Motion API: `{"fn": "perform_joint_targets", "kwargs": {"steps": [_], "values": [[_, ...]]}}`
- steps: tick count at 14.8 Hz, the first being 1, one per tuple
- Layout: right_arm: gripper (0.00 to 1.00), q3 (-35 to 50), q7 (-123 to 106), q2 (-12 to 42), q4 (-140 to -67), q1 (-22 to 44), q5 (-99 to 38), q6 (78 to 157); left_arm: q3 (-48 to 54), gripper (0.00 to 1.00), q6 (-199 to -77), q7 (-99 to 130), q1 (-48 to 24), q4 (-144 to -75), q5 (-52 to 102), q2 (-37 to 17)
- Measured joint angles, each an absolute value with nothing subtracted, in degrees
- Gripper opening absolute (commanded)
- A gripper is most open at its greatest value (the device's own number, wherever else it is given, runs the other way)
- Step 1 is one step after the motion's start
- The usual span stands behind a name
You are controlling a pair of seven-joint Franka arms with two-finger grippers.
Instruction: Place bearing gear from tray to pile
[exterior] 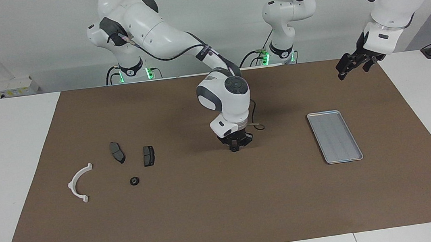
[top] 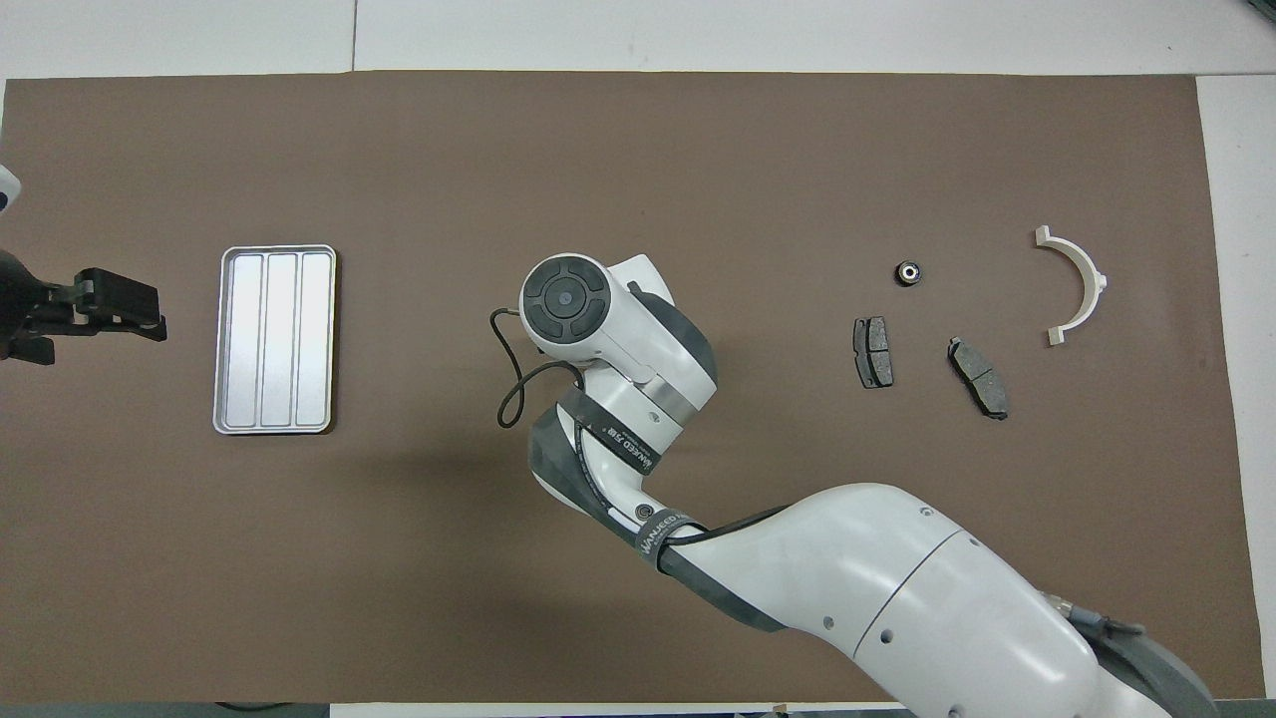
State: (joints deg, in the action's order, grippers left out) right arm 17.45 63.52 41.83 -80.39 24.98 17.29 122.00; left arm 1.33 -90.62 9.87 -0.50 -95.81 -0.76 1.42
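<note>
The bearing gear [exterior: 134, 181] is a small dark ring lying on the brown mat at the right arm's end, a little farther from the robots than the two dark brake pads [exterior: 117, 152] [exterior: 149, 155] and beside the white semicircular bracket [exterior: 80, 183]. It also shows in the overhead view [top: 907, 271]. The silver tray [exterior: 334, 136] lies toward the left arm's end with nothing in it. My right gripper [exterior: 236, 143] hangs low over the middle of the mat, between tray and pile, with nothing seen in it. My left gripper [exterior: 351, 65] waits raised near the tray's end of the mat.
A brown mat [exterior: 226, 213] covers most of the white table. The right arm's wrist [top: 608, 329] hides its gripper in the overhead view. A thin cable loops beside that wrist [top: 508, 379].
</note>
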Motion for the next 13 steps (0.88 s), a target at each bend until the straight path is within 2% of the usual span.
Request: {"fn": "perform_joint_targets", "kwargs": {"steps": [8, 13], "values": [[0.0, 17.4, 63.5, 41.8, -80.4, 24.6, 17.3, 121.9, 1.3, 1.0, -90.6, 9.9, -0.5, -95.8, -0.8, 1.4], [0.0, 17.3, 55.6, 39.6, -80.0, 18.5, 17.3, 118.7, 1.3, 1.0, -90.6, 9.9, -0.5, -95.8, -0.8, 1.4]]}}
